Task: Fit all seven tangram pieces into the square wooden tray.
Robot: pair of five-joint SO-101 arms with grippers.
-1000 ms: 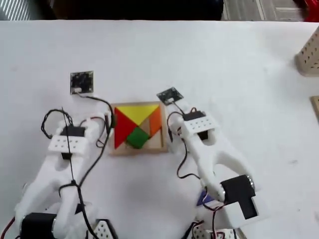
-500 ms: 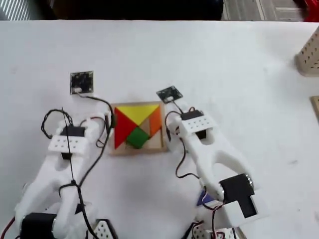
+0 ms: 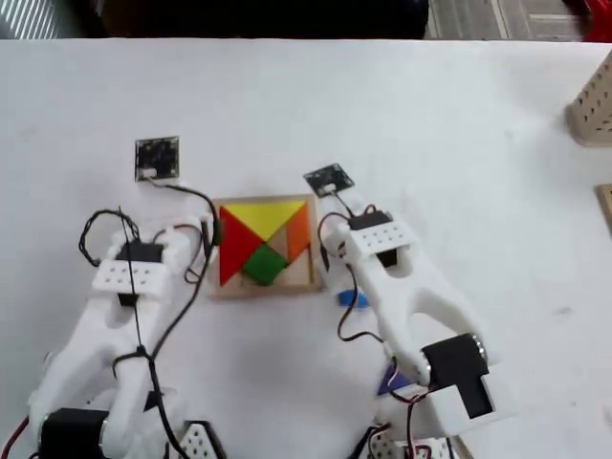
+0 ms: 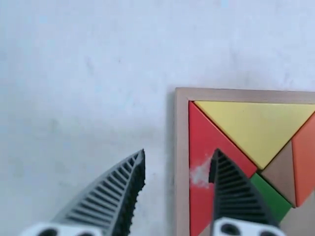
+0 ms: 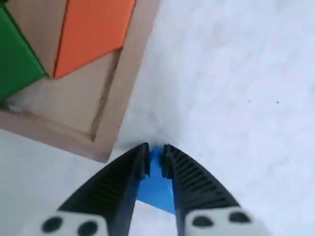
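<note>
The right gripper pinched a blue piece between its jaws, just beside a corner of the tray. The left gripper had its jaws spread, one over the red piece

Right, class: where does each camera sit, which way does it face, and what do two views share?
High view: fixed above the table, looking down on tray and both arms.
Left wrist view: on the left arm, looking past the open left gripper at the red piece.
Right wrist view: on the right arm, looking past the right gripper holding a blue piece.
Shared: the orange piece, both wrist views.
</note>
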